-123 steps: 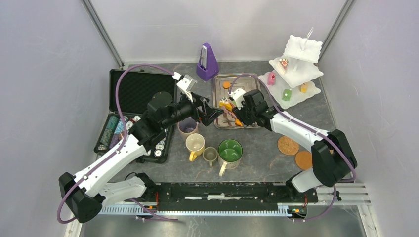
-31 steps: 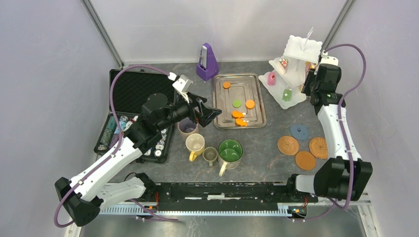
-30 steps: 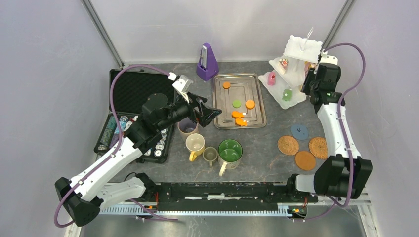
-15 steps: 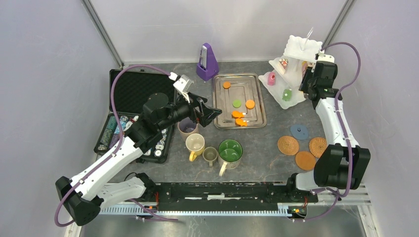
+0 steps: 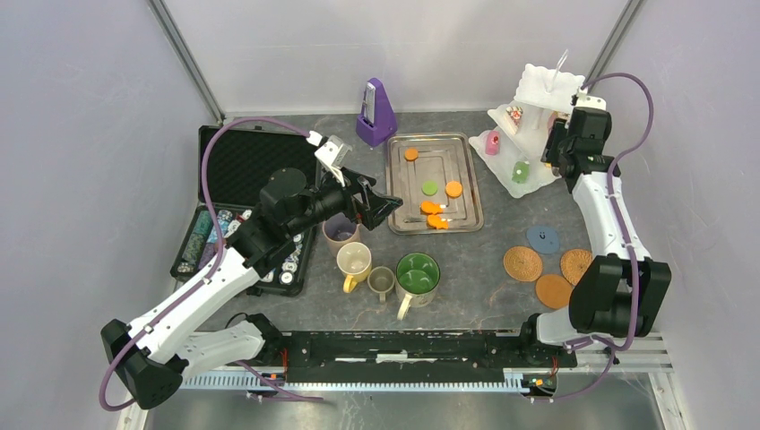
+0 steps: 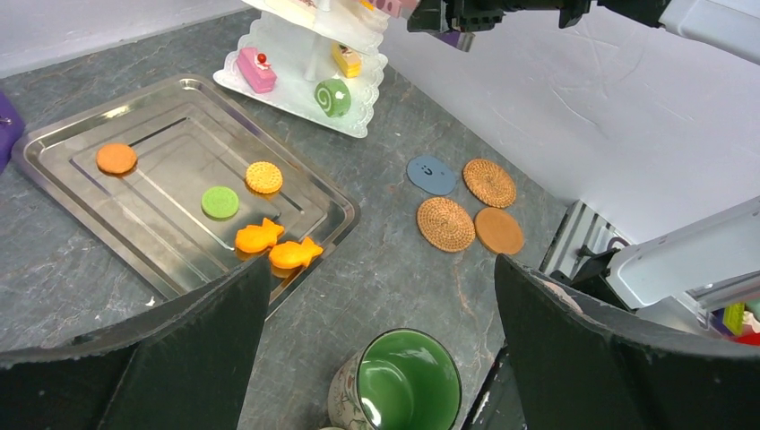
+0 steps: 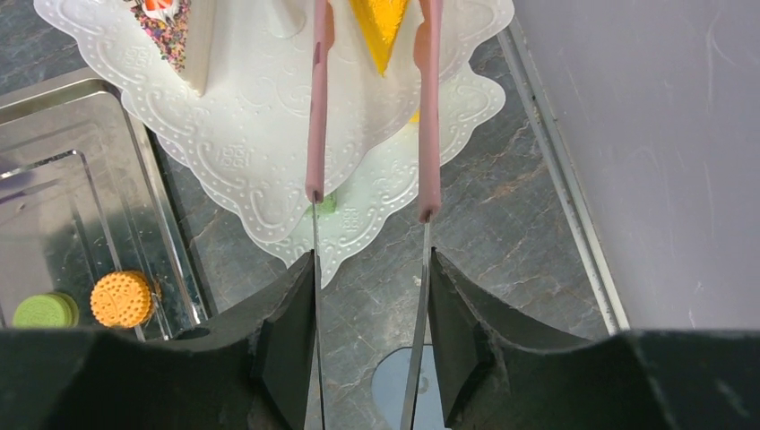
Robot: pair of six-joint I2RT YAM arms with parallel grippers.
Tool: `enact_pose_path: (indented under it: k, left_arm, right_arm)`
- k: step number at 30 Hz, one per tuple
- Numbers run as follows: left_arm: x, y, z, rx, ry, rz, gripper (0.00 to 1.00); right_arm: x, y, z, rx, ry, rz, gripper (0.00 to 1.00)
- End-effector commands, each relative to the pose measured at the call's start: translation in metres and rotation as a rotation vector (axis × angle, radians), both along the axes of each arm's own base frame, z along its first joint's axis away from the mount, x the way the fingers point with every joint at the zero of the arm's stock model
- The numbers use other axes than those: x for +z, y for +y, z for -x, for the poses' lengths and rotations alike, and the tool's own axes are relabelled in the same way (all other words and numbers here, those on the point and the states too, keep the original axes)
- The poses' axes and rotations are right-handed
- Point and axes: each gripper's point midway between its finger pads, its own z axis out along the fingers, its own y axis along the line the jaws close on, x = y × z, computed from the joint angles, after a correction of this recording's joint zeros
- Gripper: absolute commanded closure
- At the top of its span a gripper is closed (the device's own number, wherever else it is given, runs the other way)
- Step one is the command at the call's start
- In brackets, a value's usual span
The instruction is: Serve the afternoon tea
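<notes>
Right wrist view: the right gripper (image 7: 367,305) is clamped on pink-tipped tongs (image 7: 315,134), whose tips flank a yellow cake wedge (image 7: 381,22) on the white tiered stand (image 7: 260,134), far right on the table. The toy looks light, hard and slick; I'd pinch its flat sides gently. The left gripper (image 6: 381,269) hangs spread, empty.

1. Dark grey desk (image 5: 484,269).
2. At the back: purple metronome (image 5: 376,112), steel tray (image 5: 389,184), white three-tier stand (image 5: 538,179).
3. On the left: open black case (image 5: 246,166).
4. Near centre, clustered: mauve mug (image 5: 341,231), yellow mug (image 5: 353,262), olive mug (image 5: 382,282), green mug (image 5: 418,275).
5. On the right: cork coasters (image 5: 522,263), blue-grey coaster (image 5: 542,238).
</notes>
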Motion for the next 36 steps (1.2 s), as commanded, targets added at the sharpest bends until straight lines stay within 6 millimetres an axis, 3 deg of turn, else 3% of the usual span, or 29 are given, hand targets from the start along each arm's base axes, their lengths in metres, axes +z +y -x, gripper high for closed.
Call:
enact_pose_path:
  k: [1,4,10,14,19,21,27,30,32,36]
  left_arm:
    - [0.025,0.001,-0.002,0.009,-0.076,0.022,0.0]
    - [0.023,-0.001,-0.002,0.002,-0.068,0.021,0.0]
    - [0.022,-0.002,-0.002,-0.003,-0.064,0.024,0.0]
    - [0.021,-0.003,-0.002,-0.008,-0.059,0.026,0.0]
    - [0.021,-0.003,-0.002,-0.009,-0.057,0.024,0.0]
    - [0.019,-0.003,-0.003,-0.002,-0.057,0.02,0.0]
    - [0.015,-0.002,-0.007,0.014,-0.058,0.004,0.0]
    - [0.01,-0.002,-0.011,0.024,-0.052,-0.012,0.0]
    - [0.008,-0.003,-0.012,0.027,-0.049,-0.02,0.0]
    - [0.006,-0.003,-0.014,0.03,-0.046,-0.027,0.0]
  right_arm:
    - [0.031,-0.01,-0.008,-0.026,-0.072,0.045,0.47]
    - [0.033,-0.01,-0.007,-0.023,-0.073,0.049,0.43]
    - [0.046,-0.006,0.005,-0.013,-0.085,0.052,0.44]
    - [0.059,0.0,0.03,-0.001,-0.11,0.05,0.44]
    - [0.058,0.022,0.062,0.087,-0.126,0.018,0.45]
    - [0.057,0.041,0.071,0.175,-0.151,-0.009,0.47]
    - [0.032,0.155,0.089,0.549,-0.155,-0.114,0.47]
    - [0.011,0.196,0.098,0.649,-0.113,-0.156,0.47]
    - [-0.01,0.211,0.101,0.683,-0.076,-0.175,0.47]
    - [-0.05,0.218,0.104,0.688,0.052,-0.15,0.46]
